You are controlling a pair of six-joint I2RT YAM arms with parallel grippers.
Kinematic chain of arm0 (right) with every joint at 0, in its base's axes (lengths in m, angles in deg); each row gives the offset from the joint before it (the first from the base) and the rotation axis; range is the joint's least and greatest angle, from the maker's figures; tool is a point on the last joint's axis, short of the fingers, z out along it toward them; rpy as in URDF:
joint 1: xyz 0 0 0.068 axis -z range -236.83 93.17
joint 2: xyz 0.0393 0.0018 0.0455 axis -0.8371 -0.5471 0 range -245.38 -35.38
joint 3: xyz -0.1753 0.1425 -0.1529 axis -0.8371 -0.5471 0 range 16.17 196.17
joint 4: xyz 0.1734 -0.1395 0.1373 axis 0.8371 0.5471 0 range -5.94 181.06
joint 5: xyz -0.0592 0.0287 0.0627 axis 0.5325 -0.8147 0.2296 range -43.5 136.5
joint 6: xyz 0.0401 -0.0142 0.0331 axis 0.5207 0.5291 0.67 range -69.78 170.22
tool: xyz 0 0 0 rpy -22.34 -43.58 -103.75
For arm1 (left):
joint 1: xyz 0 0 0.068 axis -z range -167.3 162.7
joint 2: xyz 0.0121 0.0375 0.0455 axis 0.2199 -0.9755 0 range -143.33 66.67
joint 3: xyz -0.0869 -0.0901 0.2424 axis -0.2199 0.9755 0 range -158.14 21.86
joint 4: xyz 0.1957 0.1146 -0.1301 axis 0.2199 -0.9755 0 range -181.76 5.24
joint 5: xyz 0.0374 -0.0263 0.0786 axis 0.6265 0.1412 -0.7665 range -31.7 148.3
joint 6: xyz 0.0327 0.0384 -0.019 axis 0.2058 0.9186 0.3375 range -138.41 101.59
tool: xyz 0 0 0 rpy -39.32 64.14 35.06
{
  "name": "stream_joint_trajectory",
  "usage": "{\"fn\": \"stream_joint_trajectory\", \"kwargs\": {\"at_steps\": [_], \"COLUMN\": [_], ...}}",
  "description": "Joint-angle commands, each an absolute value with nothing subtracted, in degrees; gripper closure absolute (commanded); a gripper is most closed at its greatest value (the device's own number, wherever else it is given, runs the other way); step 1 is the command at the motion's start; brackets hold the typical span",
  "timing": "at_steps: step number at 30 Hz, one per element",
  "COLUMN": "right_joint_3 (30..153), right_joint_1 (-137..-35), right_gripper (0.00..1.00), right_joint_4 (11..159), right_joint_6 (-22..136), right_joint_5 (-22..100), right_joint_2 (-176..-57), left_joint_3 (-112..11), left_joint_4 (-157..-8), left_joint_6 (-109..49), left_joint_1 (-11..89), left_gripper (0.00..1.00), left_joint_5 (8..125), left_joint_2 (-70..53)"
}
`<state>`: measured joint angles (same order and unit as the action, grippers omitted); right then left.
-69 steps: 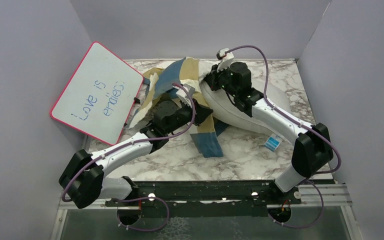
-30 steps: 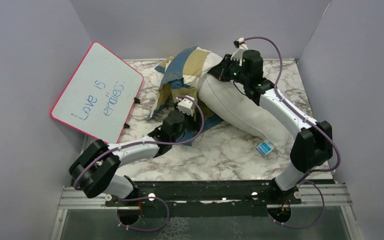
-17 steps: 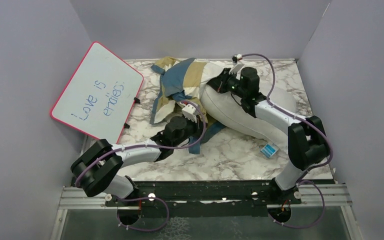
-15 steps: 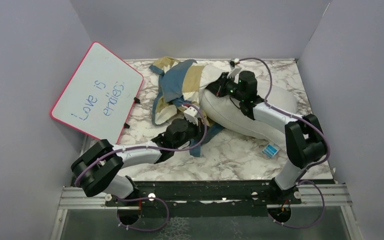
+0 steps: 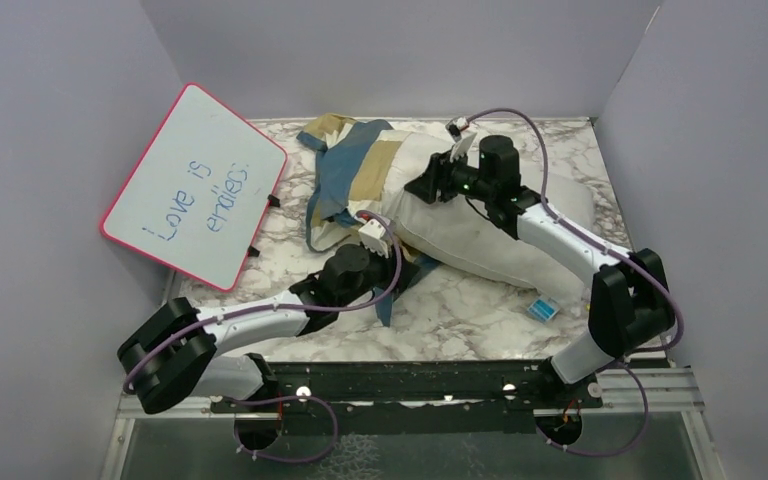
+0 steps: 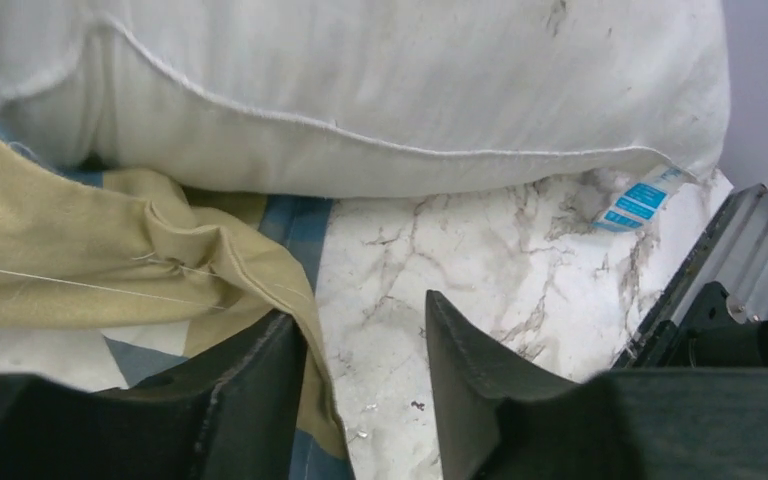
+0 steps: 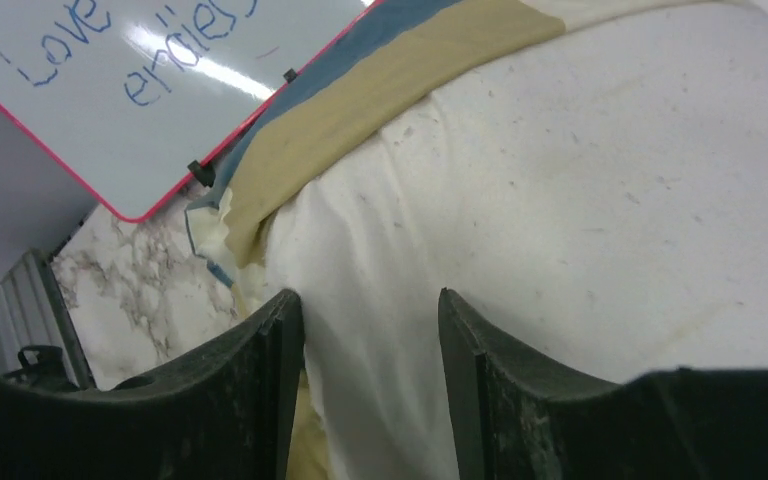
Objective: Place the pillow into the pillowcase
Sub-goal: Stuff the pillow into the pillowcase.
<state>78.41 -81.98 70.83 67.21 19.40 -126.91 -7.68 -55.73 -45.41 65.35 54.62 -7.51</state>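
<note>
Above the pillow [image 5: 460, 238], right arm [image 5: 560, 235] outstretched, right gripper [image 7: 370, 300] agape.

— What closes the space in?

— Three plain, pale lilac-grey walls: a back wall [image 5: 400, 50], a left wall [image 5: 50, 150] and a right wall [image 5: 720, 180]. The near side is open.

— And underfoot?

— A tabletop [image 5: 460, 325] with a white marble pattern, veined in grey and brown. A metal rail [image 5: 410, 385] carrying a dark bar runs along its near edge, with a dark glossy strip [image 5: 430, 450] nearer still.

— Anything propped up?

— A pink-rimmed whiteboard [image 5: 195, 185] leans tilted against the left wall at the tabletop's left side. It has small black clips on its right edge, and the blue handwriting on it begins "Love is".

— The light?

— Soft and even, with faint shadows. The right wrist view shows a bright streak of glare on the whiteboard.
</note>
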Motion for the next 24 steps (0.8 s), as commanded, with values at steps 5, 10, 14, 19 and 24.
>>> {"fn": "stream_joint_trajectory", "kwargs": {"at_steps": [5, 10, 14, 19, 24], "right_joint_3": [89.32, 96.25, 105.23, 115.8, 122.2], "right_joint_1": [-77.92, -72.78, -68.04, -66.12, -66.07], "right_gripper": [0.3, 0.17, 0.12, 0.11, 0.12], "right_joint_4": [89.36, 90.78, 94.67, 100.87, 107.99], "right_joint_6": [58.89, 58.03, 57.74, 53.7, 47.97], "right_joint_5": [17.74, 16.16, 10.95, 8.23, 3.41], "right_joint_2": [-122.04, -127.03, -136.05, -146.35, -155.5], "left_joint_3": [-19.77, -25.71, -28.18, -28.82, -30.58], "left_joint_4": [-76.48, -83.85, -87.79, -90.31, -94.63], "left_joint_6": [-37.69, -35.07, -35.53, -36.41, -36.2], "left_joint_1": [65.63, 65.27, 64.28, 63.81, 61.58], "left_gripper": [0.42, 0.36, 0.32, 0.28, 0.28], "left_joint_5": [46.14, 45.31, 46.1, 46.73, 45.92], "left_joint_2": [-4.41, -4.5, -2.63, 0.6, 2.31]}}
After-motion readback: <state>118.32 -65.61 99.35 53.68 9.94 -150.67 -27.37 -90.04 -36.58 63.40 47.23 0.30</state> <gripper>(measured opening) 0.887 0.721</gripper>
